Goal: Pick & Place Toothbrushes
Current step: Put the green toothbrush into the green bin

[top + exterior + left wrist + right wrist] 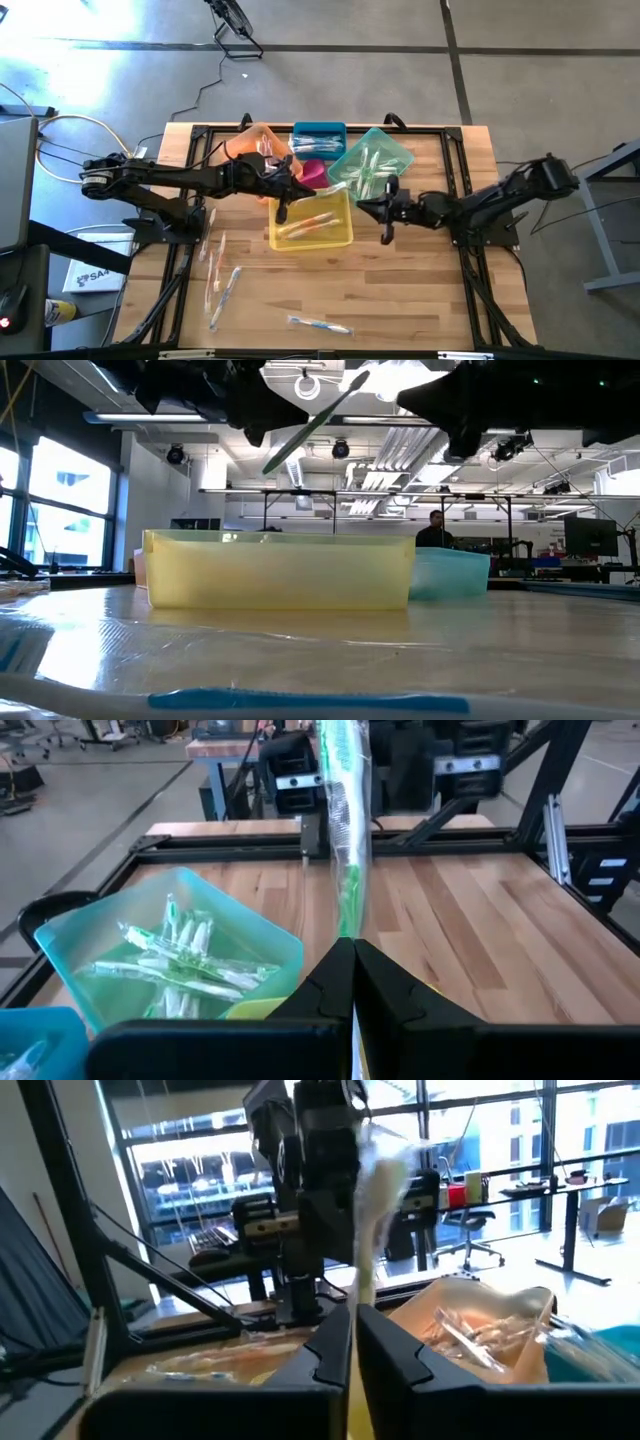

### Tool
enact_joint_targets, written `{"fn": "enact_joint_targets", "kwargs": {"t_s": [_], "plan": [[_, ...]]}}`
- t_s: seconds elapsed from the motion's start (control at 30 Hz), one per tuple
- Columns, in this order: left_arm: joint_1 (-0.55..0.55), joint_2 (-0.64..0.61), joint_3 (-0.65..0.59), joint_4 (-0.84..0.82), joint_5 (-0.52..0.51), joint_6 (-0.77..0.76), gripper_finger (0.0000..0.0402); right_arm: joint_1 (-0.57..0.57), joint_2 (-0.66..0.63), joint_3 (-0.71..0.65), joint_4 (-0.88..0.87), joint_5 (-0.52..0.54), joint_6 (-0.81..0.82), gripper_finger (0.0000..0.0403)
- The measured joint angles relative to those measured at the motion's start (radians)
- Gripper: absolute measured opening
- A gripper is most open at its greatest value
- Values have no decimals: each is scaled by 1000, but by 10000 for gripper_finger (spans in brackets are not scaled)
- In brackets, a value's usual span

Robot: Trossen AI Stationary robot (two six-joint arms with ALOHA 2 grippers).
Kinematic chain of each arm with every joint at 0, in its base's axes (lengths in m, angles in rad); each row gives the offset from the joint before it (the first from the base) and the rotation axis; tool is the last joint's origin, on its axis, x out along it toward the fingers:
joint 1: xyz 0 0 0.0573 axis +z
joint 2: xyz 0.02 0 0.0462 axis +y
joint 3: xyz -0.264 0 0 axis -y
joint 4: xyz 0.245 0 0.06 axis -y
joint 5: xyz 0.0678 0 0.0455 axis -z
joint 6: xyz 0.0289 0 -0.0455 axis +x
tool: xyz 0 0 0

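Both grippers (pixel 283 190) (pixel 388 207) closed, mid-table.

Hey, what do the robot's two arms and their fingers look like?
Both arms are black and jointed. The left end effector and right end effector each carry two dark, wedge-shaped fingers. Cables loop beside the left arm's base.
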Motion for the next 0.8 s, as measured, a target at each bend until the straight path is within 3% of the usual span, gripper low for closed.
{"fn": "enact_joint_targets", "kwargs": {"t_s": [0.43,0.6,0.8], "plan": [[0,0,0,2,2,-22,0,-38,238,197,-1,74,-33,192],[0,1,0,2,2,-22,0,-68,305,259,0,37,-33,215],[0,1,0,-4,2,-22,0,-92,342,314,-2,-56,-33,204]]}}
